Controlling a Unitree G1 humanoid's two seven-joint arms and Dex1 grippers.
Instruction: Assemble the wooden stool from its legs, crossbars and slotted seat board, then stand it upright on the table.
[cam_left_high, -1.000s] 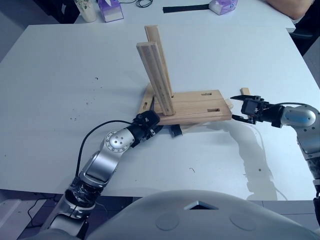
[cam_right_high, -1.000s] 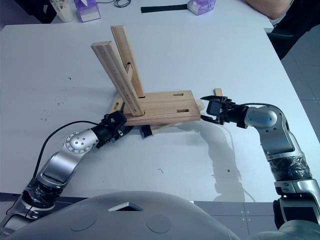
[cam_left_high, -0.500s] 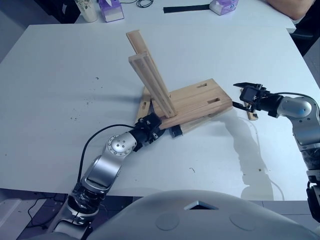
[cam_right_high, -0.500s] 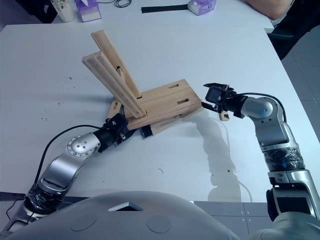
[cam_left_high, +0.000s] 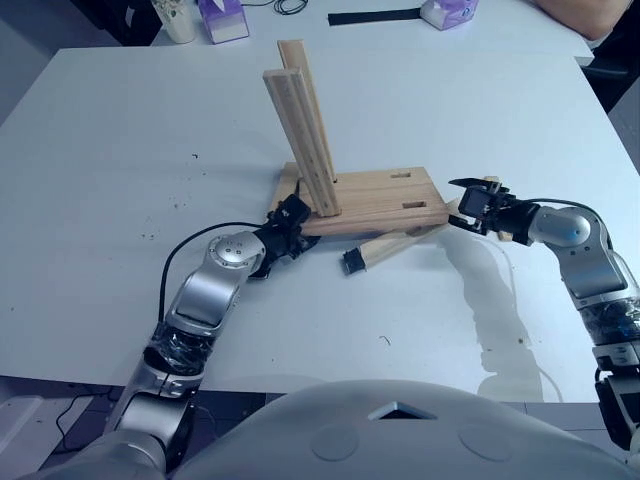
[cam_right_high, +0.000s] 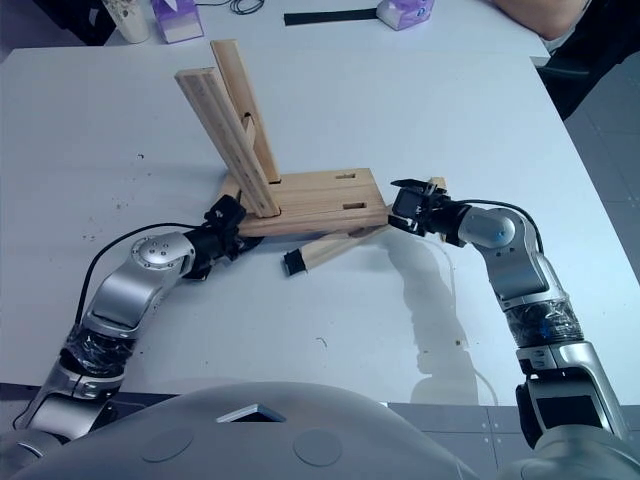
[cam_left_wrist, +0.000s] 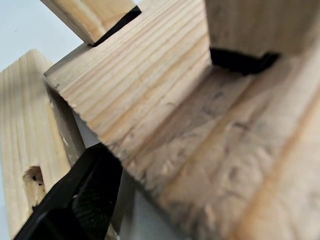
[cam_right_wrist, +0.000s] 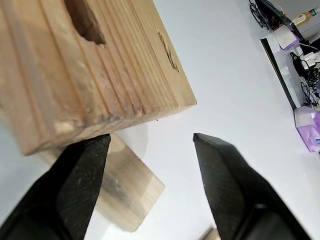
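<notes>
The right hand (cam_left_high: 459, 204) gapes at the seat (cam_left_high: 375, 195); I cannot tell the left hand (cam_left_high: 290, 214) grip. A shove could topple the leaning legs (cam_left_high: 305, 130).

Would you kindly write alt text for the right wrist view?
The right pincer is open, its black fingers spread near a corner of the slotted seat board; a wooden bar pokes out from under it on the white table.
</notes>
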